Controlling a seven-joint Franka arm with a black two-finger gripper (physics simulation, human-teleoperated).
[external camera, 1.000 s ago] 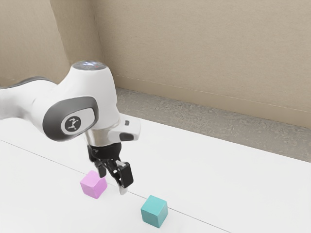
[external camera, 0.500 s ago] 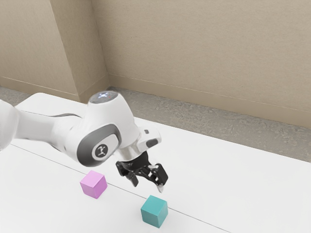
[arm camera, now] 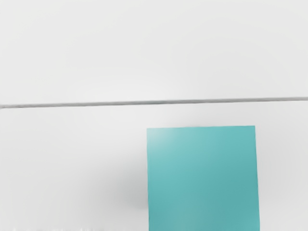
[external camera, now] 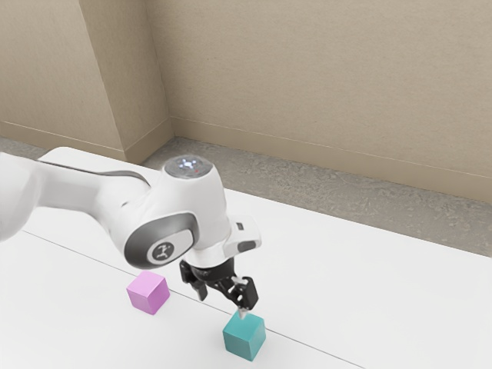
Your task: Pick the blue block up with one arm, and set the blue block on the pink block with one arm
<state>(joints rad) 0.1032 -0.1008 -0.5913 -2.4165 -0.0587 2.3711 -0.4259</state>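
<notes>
Sitting flat on the white table (external camera: 361,269), the blue block (external camera: 244,336) lies just under my gripper (external camera: 224,303) and a little toward the exterior view's right of it. One fingertip (external camera: 243,313) hangs close above the block's far top edge, and I cannot tell whether it touches. The fingers are spread wide with nothing between them, so I have hold of nothing. In the wrist view the blue block (arm camera: 202,178) shows its square top face just under the hand, near a thin dark seam (arm camera: 154,102) that crosses the tabletop. The pink block (external camera: 147,292) stands on the other side of the fingers, toward the exterior view's left, apart from both the gripper and the blue block. Beyond the table run a grey floor (external camera: 369,196) and a beige wall (external camera: 330,77).
</notes>
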